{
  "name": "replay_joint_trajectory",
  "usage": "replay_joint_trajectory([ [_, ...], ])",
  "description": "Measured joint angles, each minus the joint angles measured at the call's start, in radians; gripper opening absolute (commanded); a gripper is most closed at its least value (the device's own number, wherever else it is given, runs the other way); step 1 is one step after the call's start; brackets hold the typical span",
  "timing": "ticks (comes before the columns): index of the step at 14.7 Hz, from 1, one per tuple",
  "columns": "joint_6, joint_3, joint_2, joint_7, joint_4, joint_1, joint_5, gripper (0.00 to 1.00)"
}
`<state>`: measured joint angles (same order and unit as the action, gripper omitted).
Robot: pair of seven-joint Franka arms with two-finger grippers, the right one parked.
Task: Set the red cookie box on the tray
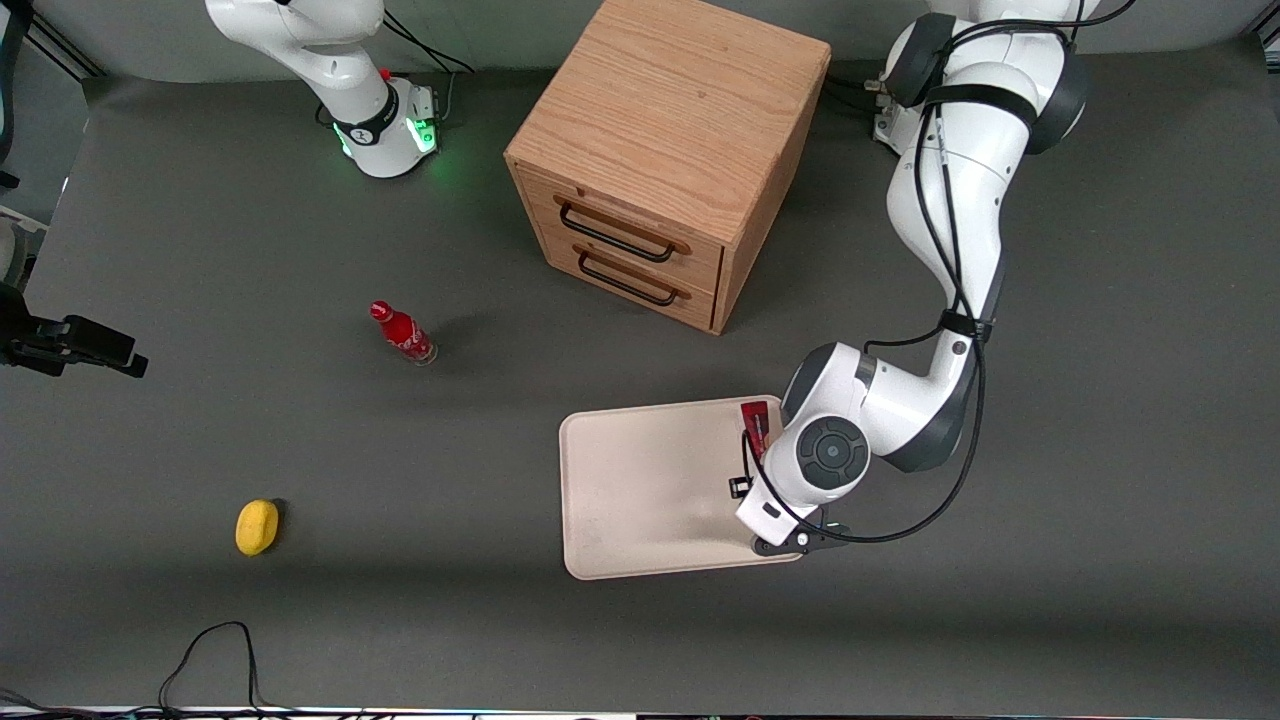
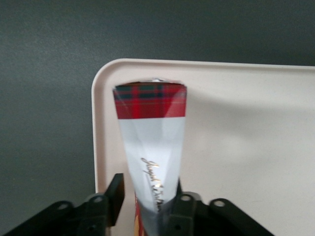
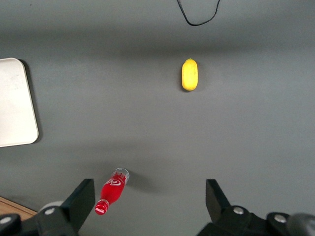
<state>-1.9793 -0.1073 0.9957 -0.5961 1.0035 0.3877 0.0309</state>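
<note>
- Dark red tartan tops the red cookie box (image 2: pixel 150 147), which the left gripper (image 2: pixel 142 206) is letting go of, its black fingers (image 2: pixel 115 194) opening on either side of it.
- The box is at the tray (image 1: pixel 640 490), near the tray's edge toward the working arm's end of the table; in the front view only a red sliver of it (image 1: pixel 757 425) shows past the arm's wrist.
- Whether its lower end touches the tray floor or hovers just above cannot be told; the wrist view looks along the box and hides any gap.
- Progress, as I judge it: picking up and carrying look done. What is left is to finish spreading the fingers and lift clear.
- Writing: a slanted gold script runs along the box's white panel, too soft to read with confidence.
- The small red bottle (image 1: pixel 403 334) carries white Coca-Cola lettering, clearest in the right wrist view (image 3: pixel 112 192).
- A yellow lemon-like object (image 1: pixel 257 526) and the wooden two-drawer cabinet (image 1: pixel 665 160) show no writing.
</note>
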Motion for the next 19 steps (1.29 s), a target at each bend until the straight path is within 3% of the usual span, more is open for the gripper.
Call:
replay_joint_trajectory([
  [5, 0.098, 0.003, -0.054, 0.001, -0.001, -0.011, 0.001, 1.0],
  [10, 0.24, 0.004, -0.237, 0.001, 0.065, -0.036, 0.001, 1.0],
  [19, 0.249, 0.02, -0.915, 0.195, 0.751, -0.184, 0.0, 1.0],
])
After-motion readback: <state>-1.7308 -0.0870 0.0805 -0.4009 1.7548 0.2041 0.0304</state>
